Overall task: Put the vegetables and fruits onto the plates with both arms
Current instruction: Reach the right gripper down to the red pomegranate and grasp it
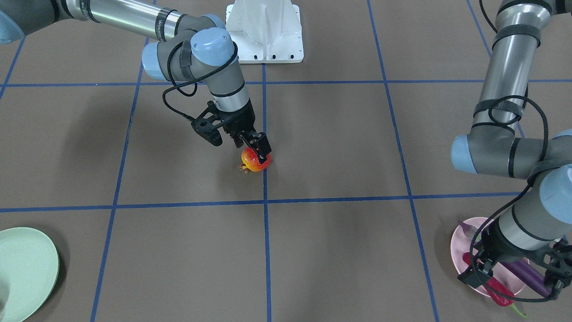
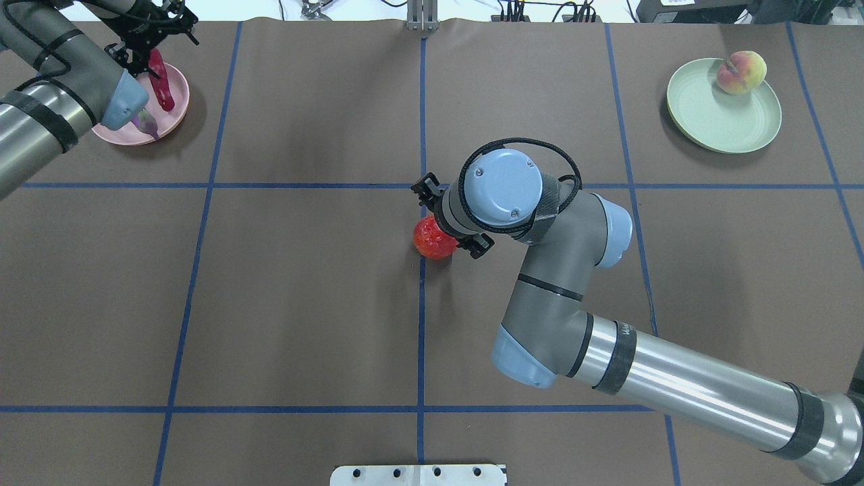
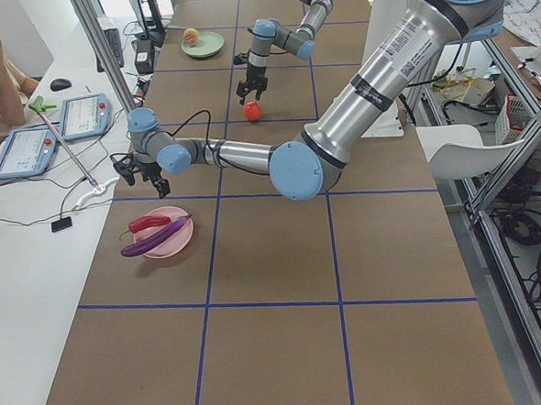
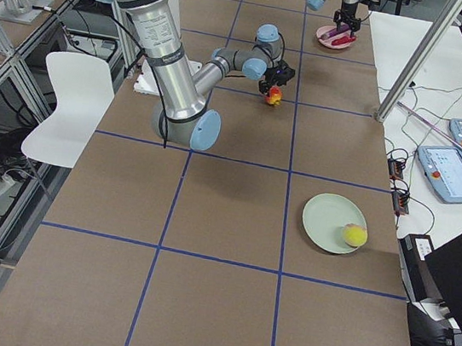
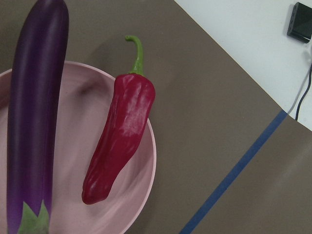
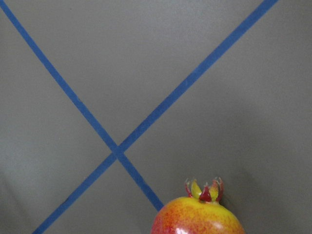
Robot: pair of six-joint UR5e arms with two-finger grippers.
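My right gripper (image 1: 259, 156) hovers open just above the red-orange pomegranate (image 1: 254, 161) near the table's middle, by a blue tape crossing. The pomegranate's crown shows in the right wrist view (image 6: 204, 190). My left gripper (image 3: 145, 173) hovers open and empty above the pale pink plate (image 5: 97, 97). On that plate the purple eggplant (image 5: 34, 122) and the red chili pepper (image 5: 122, 136) lie side by side. The pale green plate (image 2: 715, 115) at the far right holds the peach (image 2: 740, 71).
The white base block (image 1: 264, 31) stands at the robot's edge of the table. Blue tape lines (image 2: 422, 324) divide the brown table top. An operator and tablets (image 3: 82, 118) are on a side desk beyond the pink plate.
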